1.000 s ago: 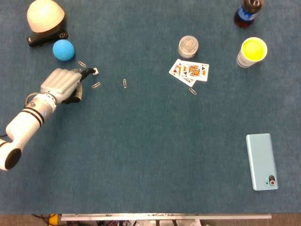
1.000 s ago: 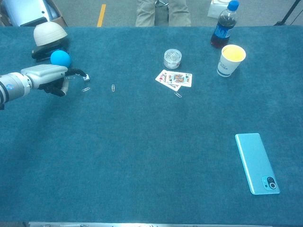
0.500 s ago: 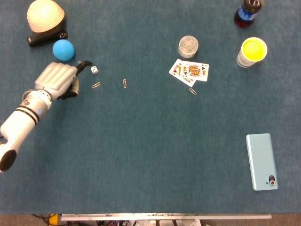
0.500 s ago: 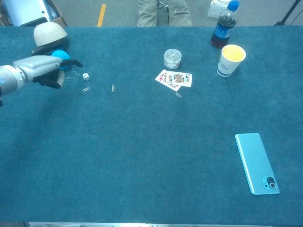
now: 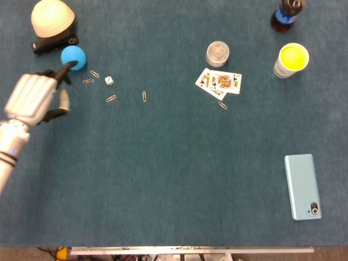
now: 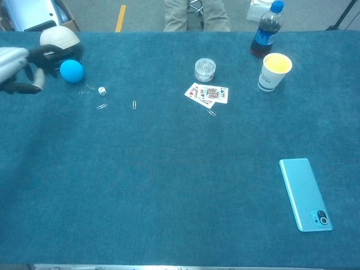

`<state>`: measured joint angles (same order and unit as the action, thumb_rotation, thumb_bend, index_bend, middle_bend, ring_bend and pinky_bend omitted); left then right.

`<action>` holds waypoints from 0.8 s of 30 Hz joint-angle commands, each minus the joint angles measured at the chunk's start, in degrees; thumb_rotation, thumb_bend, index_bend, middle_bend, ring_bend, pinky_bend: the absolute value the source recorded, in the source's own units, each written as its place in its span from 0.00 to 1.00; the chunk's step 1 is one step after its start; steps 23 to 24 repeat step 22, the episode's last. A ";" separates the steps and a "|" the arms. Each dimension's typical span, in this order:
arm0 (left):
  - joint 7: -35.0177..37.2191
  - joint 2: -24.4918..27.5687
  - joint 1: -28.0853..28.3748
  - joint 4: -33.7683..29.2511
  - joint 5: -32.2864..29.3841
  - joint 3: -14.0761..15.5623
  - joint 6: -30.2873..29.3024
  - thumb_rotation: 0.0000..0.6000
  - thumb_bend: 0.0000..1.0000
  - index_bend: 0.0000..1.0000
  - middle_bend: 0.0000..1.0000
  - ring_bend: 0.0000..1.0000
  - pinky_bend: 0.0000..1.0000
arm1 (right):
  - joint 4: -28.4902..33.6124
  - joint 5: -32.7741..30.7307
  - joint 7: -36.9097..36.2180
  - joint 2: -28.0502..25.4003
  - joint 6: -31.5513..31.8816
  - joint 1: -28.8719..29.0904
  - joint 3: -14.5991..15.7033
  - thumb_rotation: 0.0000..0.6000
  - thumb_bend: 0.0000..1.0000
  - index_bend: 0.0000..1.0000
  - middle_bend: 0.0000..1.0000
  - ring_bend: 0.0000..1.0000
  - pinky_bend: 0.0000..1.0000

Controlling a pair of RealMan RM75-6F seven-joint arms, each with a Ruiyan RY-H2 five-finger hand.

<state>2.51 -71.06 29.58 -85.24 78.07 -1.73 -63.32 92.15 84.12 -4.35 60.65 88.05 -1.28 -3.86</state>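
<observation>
My left hand (image 5: 33, 98) hovers at the table's left edge, holding nothing, its fingers apart and one dark fingertip (image 5: 66, 67) reaching toward the blue ball (image 5: 73, 57). The chest view shows the same hand (image 6: 17, 66) raised at the far left, just left of the ball (image 6: 71, 71). A small white die (image 5: 109, 80) lies on the cloth to the right of the hand, apart from it, also seen from the chest (image 6: 102, 90). Paper clips (image 5: 111, 98) are scattered around the die. My right hand appears in neither view.
A white dome on a black base (image 5: 52, 19) stands behind the ball. Mid-table are a clear round jar (image 5: 217, 54), playing cards (image 5: 219, 82) and a paper clip (image 5: 223, 105). A yellow-filled cup (image 5: 291, 60) and cola bottle (image 5: 285, 15) stand far right; a blue phone (image 5: 302, 186) lies near right.
The left hand let go of the die, which now lies on the cloth, and has drawn back to the left and upward, away from it.
</observation>
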 commanded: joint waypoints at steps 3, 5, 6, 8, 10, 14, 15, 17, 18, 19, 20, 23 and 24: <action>-1.48 1.62 -6.34 -1.71 2.23 1.03 -9.34 0.68 0.73 0.07 0.23 0.18 0.24 | -0.12 0.10 0.10 0.17 0.59 -0.30 -0.02 1.00 0.45 0.28 0.37 0.23 0.33; -1.93 1.64 -8.51 -1.53 2.73 1.39 -12.50 0.68 0.73 0.07 0.20 0.14 0.18 | -0.01 -0.01 0.15 0.14 0.76 -0.50 0.03 1.00 0.45 0.28 0.36 0.22 0.32; -2.34 1.56 -9.91 -1.44 3.10 1.66 -14.55 0.68 0.72 0.07 0.19 0.12 0.14 | 0.16 -0.11 0.24 0.06 0.84 -0.61 0.04 1.00 0.45 0.28 0.35 0.21 0.31; -2.79 1.63 -11.47 -1.69 3.29 1.83 -16.61 0.68 0.71 0.07 0.17 0.10 0.11 | 0.25 -0.10 0.34 0.06 1.00 -0.71 0.04 1.00 0.45 0.28 0.33 0.18 0.29; -2.91 1.96 -13.08 -2.28 3.26 2.10 -18.36 0.68 0.70 0.07 0.17 0.09 0.09 | 0.28 0.02 0.43 0.09 1.14 -0.81 0.11 1.00 0.45 0.28 0.32 0.16 0.26; -3.26 2.82 -16.96 -3.86 3.21 3.04 -21.96 0.70 0.70 0.07 0.17 0.09 0.09 | 0.21 0.35 0.17 0.25 1.47 -1.04 0.27 1.00 0.45 0.28 0.31 0.16 0.25; -3.29 2.92 -17.67 -4.11 3.35 3.25 -22.64 0.70 0.70 0.07 0.17 0.09 0.09 | 0.18 0.41 0.10 0.27 1.52 -1.06 0.29 1.00 0.45 0.28 0.31 0.16 0.25; -3.51 3.11 -19.01 -4.55 3.62 3.56 -23.86 0.71 0.70 0.07 0.17 0.09 0.09 | 0.13 0.61 -0.10 0.27 1.60 -1.09 0.34 1.00 0.45 0.28 0.31 0.16 0.25; -3.50 3.21 -19.51 -4.79 3.82 3.65 -24.35 0.71 0.70 0.07 0.17 0.09 0.09 | 0.10 0.70 -0.18 0.25 1.60 -1.08 0.35 1.00 0.45 0.28 0.31 0.16 0.25; -3.39 3.31 -19.94 -4.94 3.95 3.70 -24.71 0.71 0.70 0.07 0.17 0.09 0.09 | 0.07 0.78 -0.24 0.23 1.58 -1.06 0.37 1.00 0.45 0.28 0.31 0.16 0.25; -3.23 3.28 -20.39 -5.00 4.17 3.63 -25.20 0.71 0.70 0.07 0.17 0.09 0.09 | 0.04 0.83 -0.30 0.23 1.52 -1.02 0.36 1.00 0.45 0.28 0.31 0.16 0.25; -3.09 3.14 -20.98 -4.96 4.44 3.46 -25.79 0.71 0.70 0.07 0.17 0.09 0.09 | -0.01 0.87 -0.36 0.25 1.35 -0.93 0.37 1.00 0.45 0.28 0.31 0.16 0.25; -3.09 3.14 -20.98 -4.96 4.44 3.46 -25.79 0.71 0.70 0.07 0.17 0.09 0.09 | -0.01 0.87 -0.36 0.25 1.35 -0.93 0.37 1.00 0.45 0.28 0.31 0.16 0.25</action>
